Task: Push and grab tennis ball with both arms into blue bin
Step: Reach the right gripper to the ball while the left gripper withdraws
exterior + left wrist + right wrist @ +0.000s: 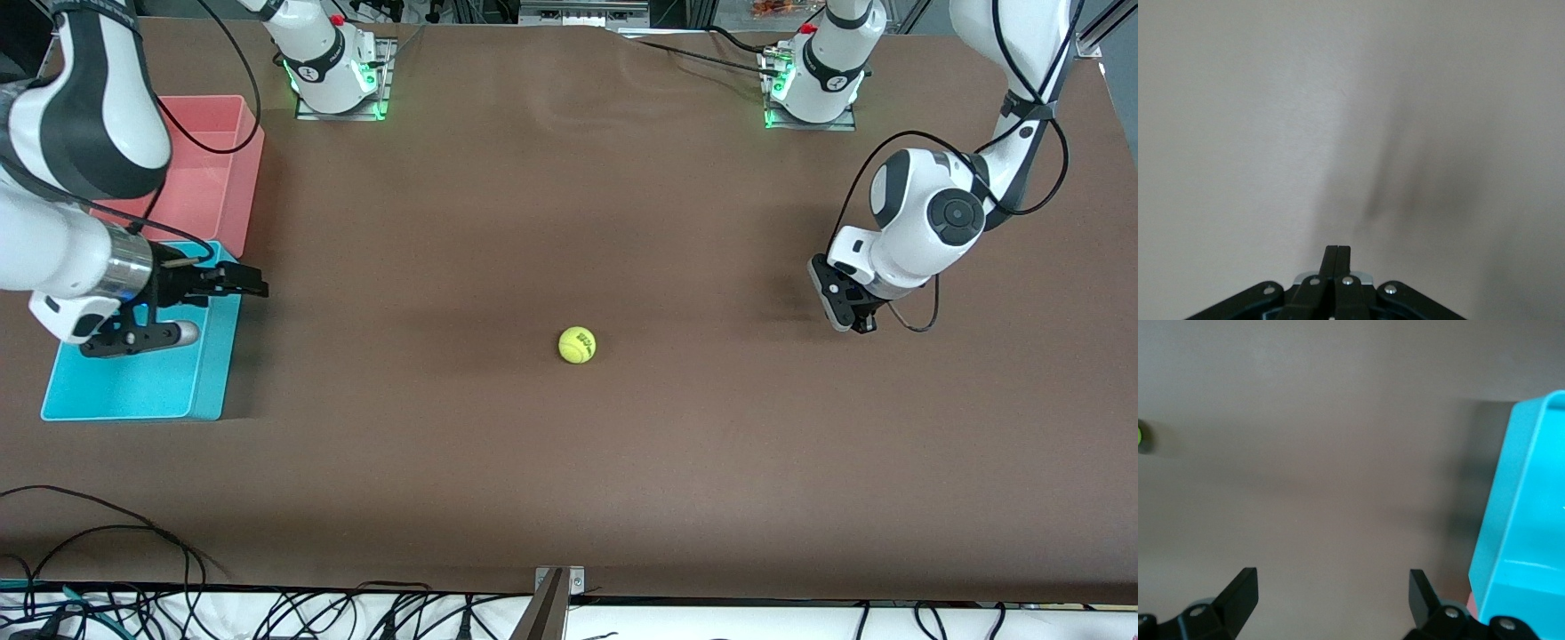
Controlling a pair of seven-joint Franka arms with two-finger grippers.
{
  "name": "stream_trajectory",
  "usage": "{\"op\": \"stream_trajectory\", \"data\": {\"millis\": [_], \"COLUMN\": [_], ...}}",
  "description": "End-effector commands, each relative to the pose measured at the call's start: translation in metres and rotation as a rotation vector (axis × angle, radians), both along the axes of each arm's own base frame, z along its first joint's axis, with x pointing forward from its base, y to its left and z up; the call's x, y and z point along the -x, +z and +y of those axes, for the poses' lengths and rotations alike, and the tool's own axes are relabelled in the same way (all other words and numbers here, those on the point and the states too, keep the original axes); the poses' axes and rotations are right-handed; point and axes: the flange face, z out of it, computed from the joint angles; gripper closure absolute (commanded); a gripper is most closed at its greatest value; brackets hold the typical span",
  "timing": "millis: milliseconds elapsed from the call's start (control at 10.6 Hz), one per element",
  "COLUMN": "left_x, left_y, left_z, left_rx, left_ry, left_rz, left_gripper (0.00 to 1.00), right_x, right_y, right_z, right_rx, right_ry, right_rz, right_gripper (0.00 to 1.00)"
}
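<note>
Item: tennis ball (pixel 577 345), one, fuzzy yellow-green with dark print, resting free on the bare brown counter (pixel 569 480) near its middle, well apart from both bins and both arms; a sliver of it also shows at the edge of the right wrist view (pixel 1141 435). Item: blue bin (pixel 133 382), cyan tub with low glossy walls, at the right arm's end of the counter, nothing seen in the part of its floor that shows. Item: pink-red bin (pixel 218 169), same size, touching or just beside the blue bin and farther from the front camera. Item: right pincer (pixel 238 283), fingers spread wide, holding nothing, over the blue bin's rim on the side toward the ball. Item: left pincer (pixel 852 313), fingers pressed together on nothing, low over bare counter toward the left arm's end, the ball between it and the blue bin. Handling, judged: the ball looks light, springy and felt-covered, so it should roll at a slight nudge and may skid off line if struck off-centre; a closed pincer suits pushing it square through its middle. For a grasp, take it across its widest girth, fingers on either flank, where the felt should give fair grip.
</note>
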Motion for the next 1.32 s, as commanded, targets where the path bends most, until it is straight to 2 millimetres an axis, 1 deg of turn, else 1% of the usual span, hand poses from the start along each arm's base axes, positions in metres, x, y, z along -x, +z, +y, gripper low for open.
{"op": "stream_trajectory", "data": {"millis": [0,95,189,378,473,662,757,851,946,1041,1230], "left_x": [-0.005,-0.006,-0.008,-0.005,0.001,0.015,0.02,0.024,0.028,0.031,0.035], "left_y": [0.033,0.048,0.068,0.105,0.125,0.158,0.172,0.182,0.192,0.195,0.221], "left_z": [0.013,0.025,0.033,0.044,0.045,0.045,0.047,0.055,0.056,0.06,0.062], "left_rx": [-0.014,-0.015,-0.017,-0.023,-0.028,-0.036,-0.038,-0.041,-0.042,-0.043,-0.046], "left_ry": [0.014,0.035,0.051,0.07,0.076,0.096,0.125,0.159,0.172,0.191,0.244], "left_rz": [-0.047,-0.074,-0.111,-0.152,-0.148,-0.132,-0.126,-0.115,-0.117,-0.101,-0.082], "left_gripper": [1.0,1.0,1.0,1.0,1.0,1.0,1.0,1.0,1.0,1.0,1.0], "right_x": [-0.017,-0.022,-0.027,-0.033,-0.034,-0.035,-0.035,-0.034,-0.032,-0.029,-0.024], "right_y": [-0.034,-0.045,-0.055,-0.083,-0.093,-0.108,-0.115,-0.121,-0.128,-0.136,-0.149], "right_z": [0.015,0.023,0.043,0.073,0.095,0.112,0.12,0.128,0.139,0.158,0.195], "right_rx": [-0.028,-0.031,-0.058,-0.092,-0.095,-0.095,-0.111,-0.12,-0.133,-0.141,-0.144], "right_ry": [0.054,0.044,0.053,0.013,0.02,-0.017,-0.022,-0.019,-0.015,0.002,0.018], "right_rz": [-0.018,-0.026,-0.052,-0.057,-0.076,-0.078,-0.078,-0.07,-0.061,-0.07,-0.102], "right_gripper": [0.0,0.0,0.0,0.0,0.0,0.0,0.0,0.0,0.0,0.0,0.0]}}
